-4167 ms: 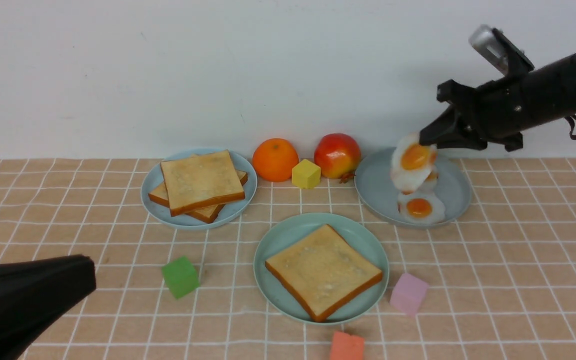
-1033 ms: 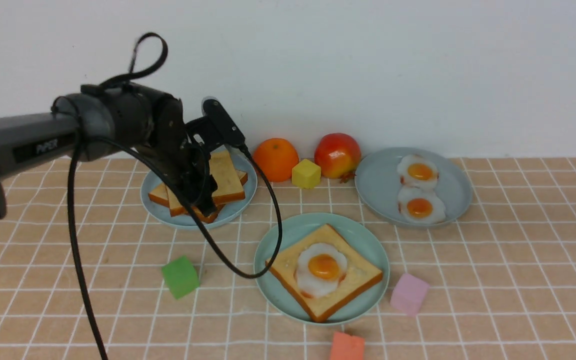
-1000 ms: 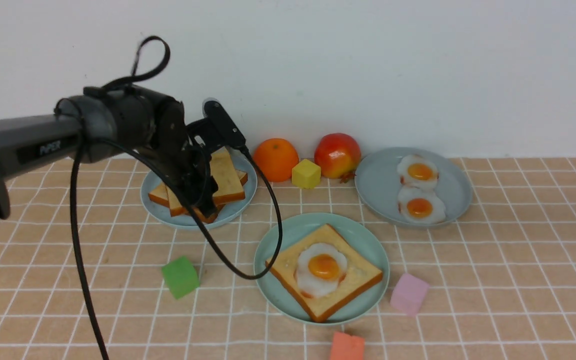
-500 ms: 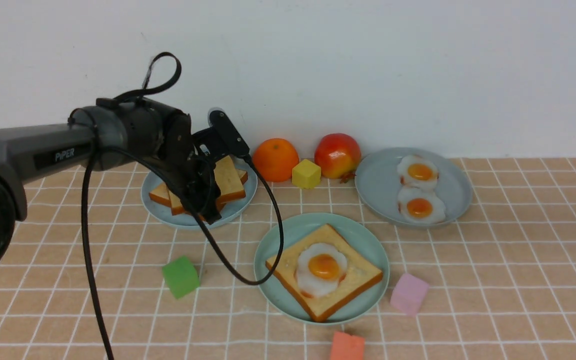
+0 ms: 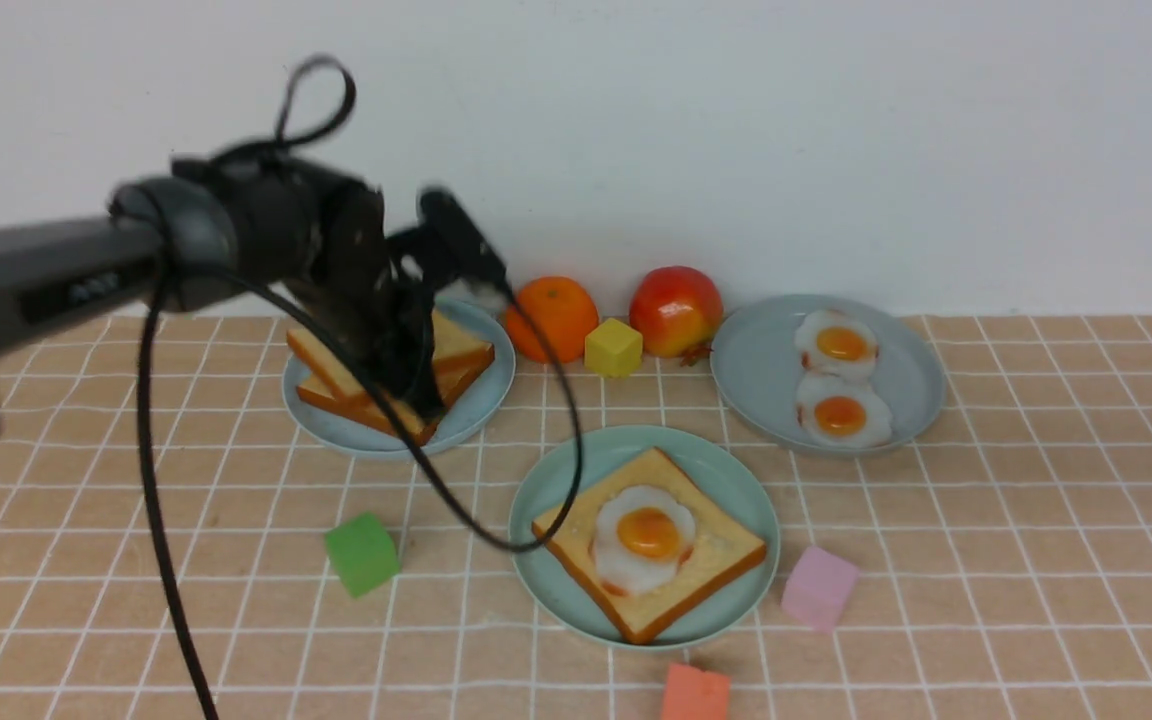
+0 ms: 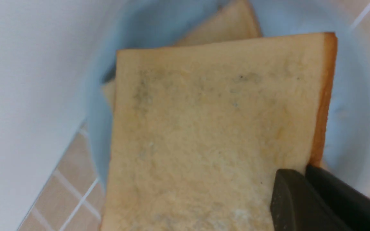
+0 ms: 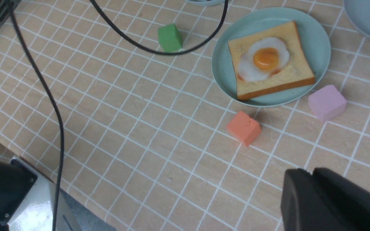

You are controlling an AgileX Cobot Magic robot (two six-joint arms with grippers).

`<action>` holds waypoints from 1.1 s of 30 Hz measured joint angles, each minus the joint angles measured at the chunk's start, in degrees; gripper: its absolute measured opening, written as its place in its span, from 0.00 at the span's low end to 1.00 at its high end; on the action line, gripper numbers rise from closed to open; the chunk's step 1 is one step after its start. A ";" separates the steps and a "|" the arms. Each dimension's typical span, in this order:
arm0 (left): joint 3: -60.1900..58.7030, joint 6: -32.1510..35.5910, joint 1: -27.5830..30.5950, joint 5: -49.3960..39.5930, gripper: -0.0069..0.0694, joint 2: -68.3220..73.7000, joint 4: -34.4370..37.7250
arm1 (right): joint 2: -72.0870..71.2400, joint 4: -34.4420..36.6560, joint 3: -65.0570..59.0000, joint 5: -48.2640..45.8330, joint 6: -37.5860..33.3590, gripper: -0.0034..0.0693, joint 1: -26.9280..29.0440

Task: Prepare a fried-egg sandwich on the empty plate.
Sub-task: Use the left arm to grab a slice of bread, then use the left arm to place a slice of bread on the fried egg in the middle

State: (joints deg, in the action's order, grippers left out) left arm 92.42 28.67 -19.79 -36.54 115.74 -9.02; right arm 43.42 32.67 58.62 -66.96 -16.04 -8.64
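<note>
- I have the left gripper over the light-blue plate at the rear left of the tiled table. Its jaws are clenched on a corner of the top toast slice.
- In the left wrist view a dark finger lies flat on that corner, beside the darker crust edge.
- Another slice lies under it on the same plate. The front view is blurred around the arm, so I cannot say whether the held slice is clear of the one below.
- The mint-green plate sits near the front, at the middle of the table. One toast slice lies flat on it, with a fried egg on top, yolk up. No second slice covers the egg.
- Only a dark sliver of the right gripper shows at the right edge of the front view, well apart from the plates. I cannot tell how its jaws stand, and nothing shows between them.
- The grey-blue plate at the rear right carries two more eggs.
- An orange, a yellow cube and an apple stand between the two rear plates.
- A green cube sits to the left of the mint-green plate, a pink cube just beside it on the right, and an orange-red cube in front.
- The left arm's black cable loops down near the mint-green plate's left rim.
</note>
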 joint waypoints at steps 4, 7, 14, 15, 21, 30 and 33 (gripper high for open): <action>0.06 -12.02 -5.72 -6.32 0.10 -6.44 -0.13 | -2.13 -1.02 0.00 -0.06 -0.29 0.15 0.00; 0.06 -18.81 -12.48 -11.08 0.10 -8.67 -0.21 | -5.04 -3.57 0.00 -0.28 -0.12 0.15 0.00; 0.06 -23.88 -25.81 -11.53 0.10 -6.48 0.17 | -12.30 -10.74 -1.74 -0.44 3.94 0.15 0.00; 0.06 -23.98 -27.03 -11.13 0.10 -5.65 0.04 | -13.55 -12.48 -2.28 -0.56 5.03 0.15 0.00; 0.06 -25.55 -28.28 -10.79 0.10 -2.35 -1.03 | -16.70 -17.25 -3.44 -3.51 8.76 0.15 0.00; 0.06 -25.74 -28.19 -10.14 0.10 -0.76 -1.37 | -17.81 -18.51 -3.44 -5.33 10.03 0.15 0.00; 0.06 -25.76 -28.19 -10.13 0.10 0.32 -1.29 | -17.81 -18.58 -3.44 -5.33 10.03 0.15 0.00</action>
State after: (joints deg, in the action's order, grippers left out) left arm 92.48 2.91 -47.98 -46.67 116.06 -10.31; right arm 25.61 14.09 55.18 -72.29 -6.01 -8.64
